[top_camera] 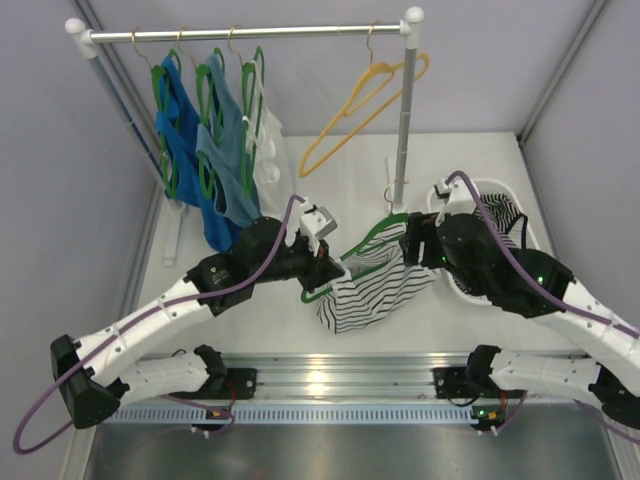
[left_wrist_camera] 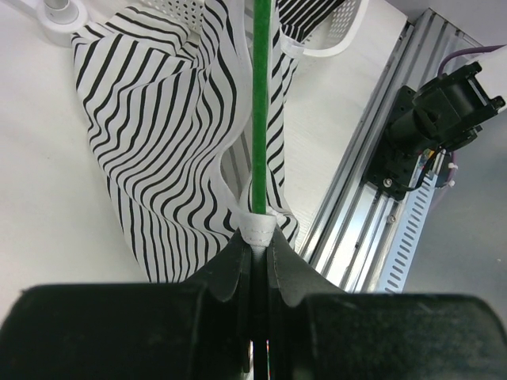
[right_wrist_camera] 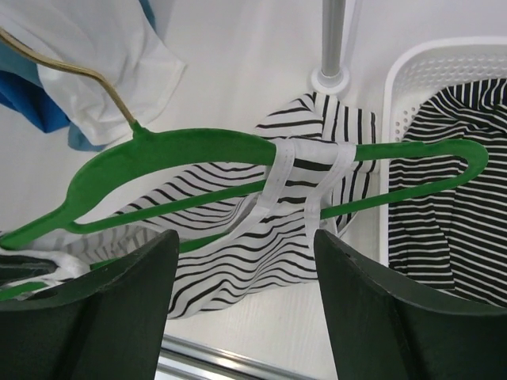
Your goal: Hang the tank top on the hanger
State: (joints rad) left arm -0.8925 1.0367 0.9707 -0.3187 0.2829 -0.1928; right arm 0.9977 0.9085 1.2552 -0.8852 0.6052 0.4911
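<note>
The green hanger (top_camera: 372, 236) hangs tilted above the table between my two arms. My left gripper (top_camera: 322, 268) is shut on one of its ends (left_wrist_camera: 261, 103), pinching a white strap of the tank top (left_wrist_camera: 158, 142) there. The striped tank top (top_camera: 365, 290) droops from the hanger to the table. In the right wrist view one striped strap with white edges loops over the hanger's (right_wrist_camera: 198, 150) arm, and its brassy hook (right_wrist_camera: 79, 75) points up and left. My right gripper (right_wrist_camera: 245, 237) is open just short of the strap, nothing between its fingers (right_wrist_camera: 372, 309).
A clothes rail at the back carries blue tops (top_camera: 200, 160) and a white top (top_camera: 265, 150) on green hangers, plus a yellow hanger (top_camera: 365, 110). Its right pole (top_camera: 403, 120) stands close behind the hanger. A white basket (top_camera: 492, 186) on the right holds another striped garment (right_wrist_camera: 451, 198).
</note>
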